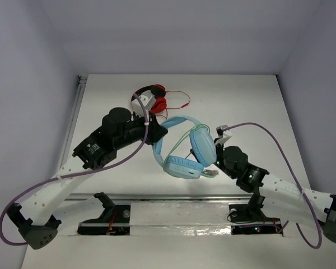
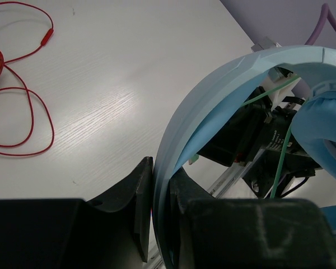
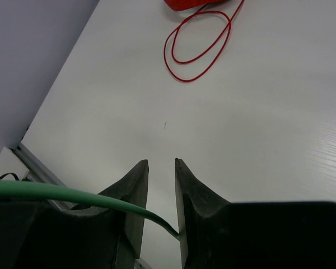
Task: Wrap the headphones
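Left claw (image 1: pixel 156 132): pressed together on the rim of the wide padded band of the light-blue headphones (image 1: pixel 183 166). The headphones sit at mid-desk between the two arms, band toward the left arm, one oval cup by the right claw, the other toward the near edge. Right claw (image 3: pixel 159 163): fingers a narrow gap apart, the thin green cable (image 3: pixel 73 194) running into that gap; whether it is pinched cannot be told. Red-and-black headphones (image 1: pixel 151 98) lie farther back on the white desk (image 1: pixel 257 112), their red cable (image 2: pixel 28 101) looped beside them.
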You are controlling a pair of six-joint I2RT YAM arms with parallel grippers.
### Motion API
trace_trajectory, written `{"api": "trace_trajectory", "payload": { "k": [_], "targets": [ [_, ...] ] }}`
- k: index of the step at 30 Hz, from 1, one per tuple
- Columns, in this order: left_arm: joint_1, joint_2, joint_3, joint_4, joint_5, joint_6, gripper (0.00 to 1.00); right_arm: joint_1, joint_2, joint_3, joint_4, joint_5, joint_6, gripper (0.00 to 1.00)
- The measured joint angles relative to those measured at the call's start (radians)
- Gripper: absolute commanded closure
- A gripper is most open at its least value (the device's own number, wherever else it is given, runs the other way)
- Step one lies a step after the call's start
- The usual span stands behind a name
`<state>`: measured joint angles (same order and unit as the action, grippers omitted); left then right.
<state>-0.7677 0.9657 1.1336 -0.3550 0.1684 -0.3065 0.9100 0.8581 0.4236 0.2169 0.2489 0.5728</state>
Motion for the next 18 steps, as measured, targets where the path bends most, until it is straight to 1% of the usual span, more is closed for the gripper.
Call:
{"api": "trace_trajectory", "payload": {
  "k": [6, 8, 9, 10, 11, 12, 13, 16, 18],
  "targets": [
    [0.002, 0.000, 0.013, 0.008, -0.004, -0.010, 1.00, 0.000, 0.000, -0.002, 0.001, -0.003, 0.011, 0.67],
    [0.002, 0.000, 0.016, 0.013, -0.004, -0.011, 1.00, 0.000, -0.003, -0.011, 0.000, -0.003, 0.016, 0.71],
    [0.002, 0.000, 0.019, 0.014, -0.004, -0.013, 1.00, 0.000, -0.004, -0.019, -0.001, -0.003, 0.019, 0.74],
    [0.002, 0.000, 0.020, 0.016, -0.004, -0.013, 1.00, 0.000, -0.006, -0.026, -0.001, -0.003, 0.023, 0.83],
    [0.002, 0.000, 0.021, 0.016, -0.005, -0.015, 1.00, 0.000, -0.007, -0.031, -0.002, -0.003, 0.025, 0.90],
    [0.002, 0.000, 0.021, 0.017, -0.006, -0.016, 1.00, 0.000, -0.007, -0.034, -0.003, -0.003, 0.029, 0.96],
    [0.002, 0.000, 0.021, 0.016, -0.008, -0.018, 1.00, 0.000, -0.007, -0.034, -0.003, -0.004, 0.034, 1.00],
    [0.002, 0.000, 0.020, 0.029, -0.019, -0.036, 1.00, 0.000, -0.002, -0.034, 0.003, -0.009, 0.047, 1.00],
    [0.002, 0.000, 0.006, 0.066, -0.029, -0.068, 1.00, 0.000, 0.010, -0.034, 0.015, -0.011, 0.064, 1.00]
  ]
}}
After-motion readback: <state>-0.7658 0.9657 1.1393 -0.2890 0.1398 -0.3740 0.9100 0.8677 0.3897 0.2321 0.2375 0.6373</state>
